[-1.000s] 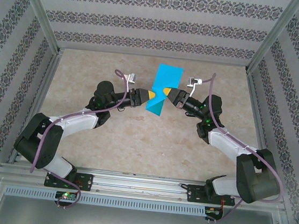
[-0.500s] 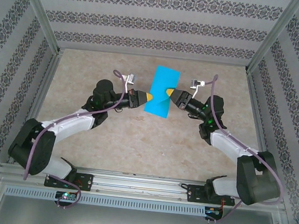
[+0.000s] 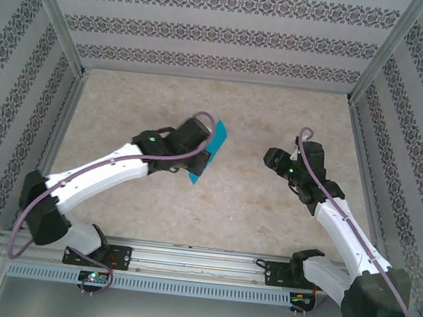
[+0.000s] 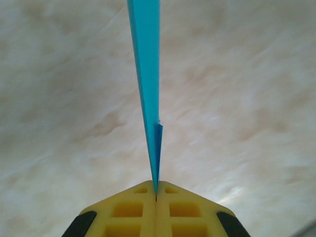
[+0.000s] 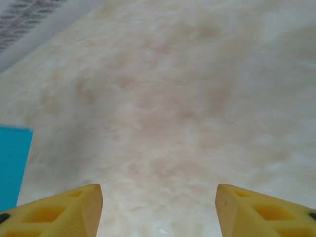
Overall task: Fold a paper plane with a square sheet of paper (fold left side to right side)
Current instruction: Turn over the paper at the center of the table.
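Note:
The teal-blue square sheet of paper [image 3: 207,152], folded over on itself, hangs above the table at centre left. My left gripper [image 4: 156,196] is shut on its near edge. In the left wrist view the paper [image 4: 146,74] stands edge-on, a thin blue blade rising from between the yellow fingers [image 4: 128,212]. My right gripper [image 5: 159,207] is open with nothing between its yellow fingers [image 5: 64,210], and sits at the right of the table [image 3: 271,159], apart from the sheet. A corner of the paper [image 5: 12,163] shows at the left edge of the right wrist view.
The beige marbled table [image 3: 237,200] is walled by patterned panels at the back [image 3: 225,38] and both sides. A metal rail [image 3: 200,260] with the arm bases runs along the near edge.
The right gripper has let go of the paper, opened and drawn back to the right. The left gripper closed on the sheet, carried it left and nearer, and turned it edge-up.

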Robot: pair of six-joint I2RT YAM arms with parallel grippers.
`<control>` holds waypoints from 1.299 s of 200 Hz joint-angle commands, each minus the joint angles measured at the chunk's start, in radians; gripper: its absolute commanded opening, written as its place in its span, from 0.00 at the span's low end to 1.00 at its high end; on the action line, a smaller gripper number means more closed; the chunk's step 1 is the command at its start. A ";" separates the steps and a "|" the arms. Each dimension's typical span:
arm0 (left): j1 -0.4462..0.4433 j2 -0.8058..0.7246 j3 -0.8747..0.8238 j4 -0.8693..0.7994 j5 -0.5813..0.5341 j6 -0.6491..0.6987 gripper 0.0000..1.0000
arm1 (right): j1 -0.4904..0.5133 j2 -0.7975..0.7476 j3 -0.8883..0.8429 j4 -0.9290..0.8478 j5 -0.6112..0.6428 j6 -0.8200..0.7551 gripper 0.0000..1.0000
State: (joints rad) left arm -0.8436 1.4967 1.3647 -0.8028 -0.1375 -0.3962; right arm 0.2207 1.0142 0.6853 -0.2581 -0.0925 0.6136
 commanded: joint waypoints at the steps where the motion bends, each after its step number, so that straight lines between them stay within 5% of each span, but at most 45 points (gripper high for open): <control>1: -0.092 0.142 0.078 -0.425 -0.475 -0.065 0.00 | -0.022 -0.064 -0.038 -0.135 0.165 -0.013 0.67; 20: -0.139 0.276 0.144 -0.574 -0.620 -0.211 0.00 | -0.045 -0.099 -0.062 -0.135 0.174 0.003 0.71; 42: -0.159 0.419 0.202 -0.666 -0.653 -0.344 0.00 | -0.073 -0.128 -0.082 -0.130 0.159 0.008 0.73; 103: -0.158 0.552 0.223 -0.401 -0.386 -0.495 0.00 | -0.142 -0.164 -0.132 -0.107 0.063 0.016 0.73; 169: -0.155 0.608 0.224 -0.244 -0.218 -0.470 0.00 | -0.174 -0.184 -0.157 -0.104 0.010 0.016 0.73; 212: -0.116 0.552 0.195 -0.082 0.001 -0.398 0.37 | -0.182 -0.158 -0.144 -0.104 -0.038 0.006 0.73; 260: -0.015 0.381 0.049 0.165 0.230 -0.347 0.54 | -0.186 -0.094 -0.114 -0.093 -0.146 0.012 0.73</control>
State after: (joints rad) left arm -0.9211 1.9949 1.4754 -0.8036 -0.0597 -0.7860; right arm 0.0456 0.8879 0.5465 -0.3630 -0.1535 0.6239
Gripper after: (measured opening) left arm 0.527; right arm 0.733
